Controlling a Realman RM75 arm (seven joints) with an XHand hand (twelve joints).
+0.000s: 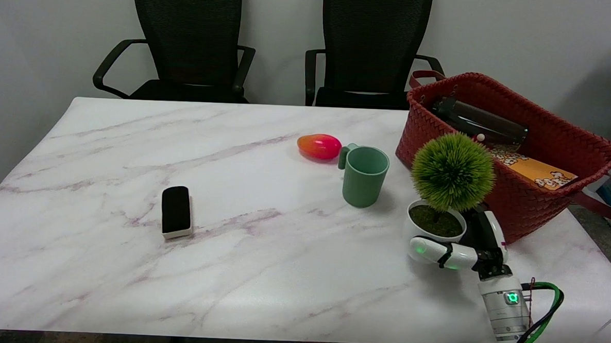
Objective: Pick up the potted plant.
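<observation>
Small white round pot with a spherical green artificial plant (pixel 440 211) is held above the white marble counter (pixel 229 271), just beside the red woven basket (pixel 536 202). Right hand (pixel 464 245): fingers (pixel 433 251) curl around the pot's near side, touching it.

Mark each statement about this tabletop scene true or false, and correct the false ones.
1. The right hand wraps the round green potted plant's white pot. True.
2. The green mug lies on its side. False: it stands upright.
3. The woven red basket is empty. False: it holds an orange box and a dark object.
4. The black-and-white eraser block lies left of the mug. True.
</observation>
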